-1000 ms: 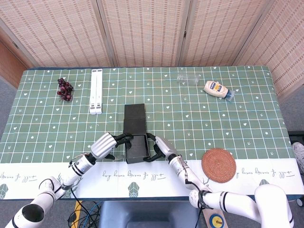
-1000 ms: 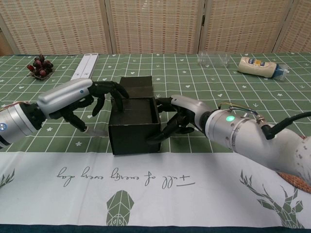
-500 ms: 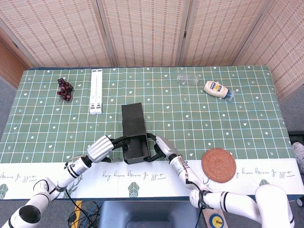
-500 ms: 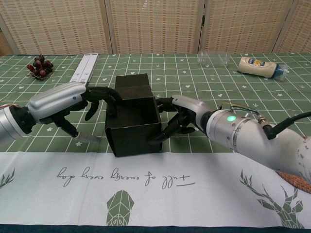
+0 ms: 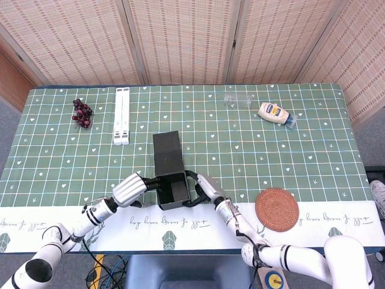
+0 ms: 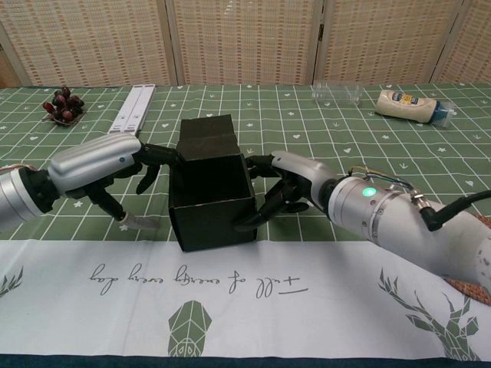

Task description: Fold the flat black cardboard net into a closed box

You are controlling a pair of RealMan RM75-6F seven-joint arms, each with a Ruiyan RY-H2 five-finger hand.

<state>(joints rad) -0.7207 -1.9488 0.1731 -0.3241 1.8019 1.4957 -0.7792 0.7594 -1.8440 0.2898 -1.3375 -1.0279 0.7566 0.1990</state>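
The black cardboard box stands near the front of the table, open on top, side walls up. Its lid flap rises from the back wall, tilted backward. My left hand is at the box's left side, fingers spread, and its fingertips touch the upper left wall. My right hand cups the right wall. The right hand's fingers reach the top rim and its thumb is low at the front corner.
Grapes and a white strip lie at the back left. A clear bottle and a mayonnaise bottle lie at the back right. A woven coaster sits front right.
The left fingers slid off the box's top rim back to its left wall. The lid flap stayed tilted backward, and the box turned slightly. The right hand stayed on the right wall.
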